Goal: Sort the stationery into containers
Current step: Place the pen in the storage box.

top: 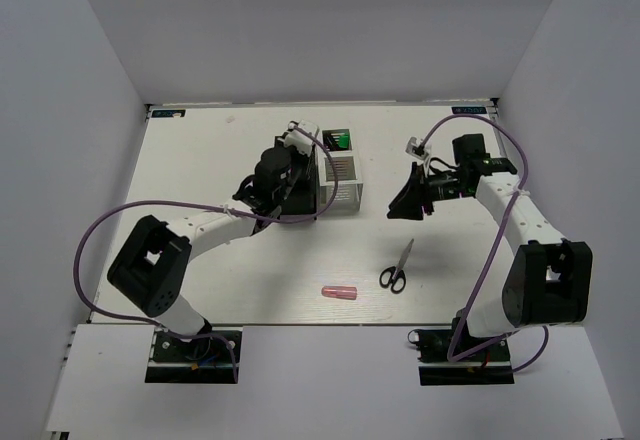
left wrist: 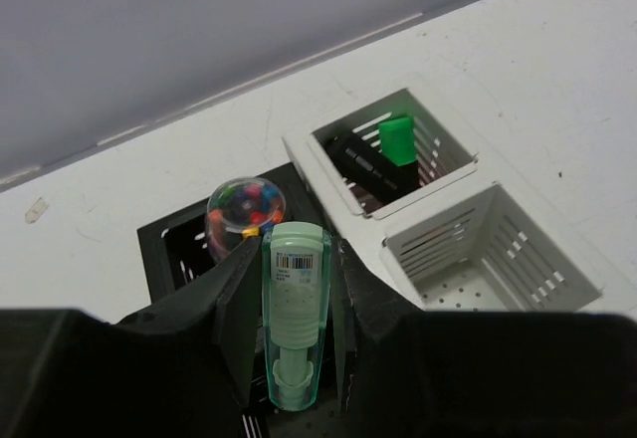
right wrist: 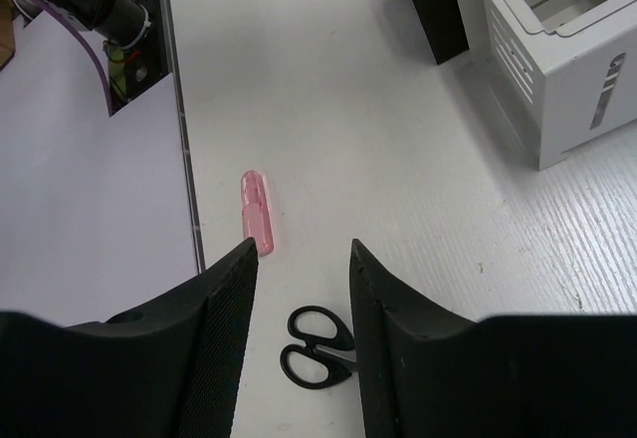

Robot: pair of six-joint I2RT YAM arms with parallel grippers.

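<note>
Seen from the left wrist, the left gripper (left wrist: 295, 269) is clamped on a pale green tube (left wrist: 295, 328) whose long axis runs straight up the frame in line with the fingers. A white barcode label (left wrist: 296, 261) sits at the tube's upper end; its digits are too small to read. The tube hangs over the black mesh organiser (left wrist: 177, 251), just beside a clear ball (left wrist: 246, 206) filled with coloured bits.

At centre right, the white mesh organiser (left wrist: 453, 221) shows two compartments. The upper one holds a green-and-black highlighter (left wrist: 396, 145), leaning with its green cap toward the upper right and its black body toward the lower left.

In the overhead view, blue stickers (top: 472, 110) at the table's (top: 200, 270) far corners carry print that cannot be made out.

The right gripper (right wrist: 299, 259) hangs above the table with its jaws apart and nothing between them. Below it, at the bottom centre of the right wrist frame, lie the black handles of the scissors (right wrist: 317, 344). From above, the scissors rest flat at lower centre right, handles to the lower left and blades pointing to the upper right. The pink tube (right wrist: 256, 211) lies near them on the table, its long axis left to right in the overhead view and nearly upright in the wrist view.
</note>
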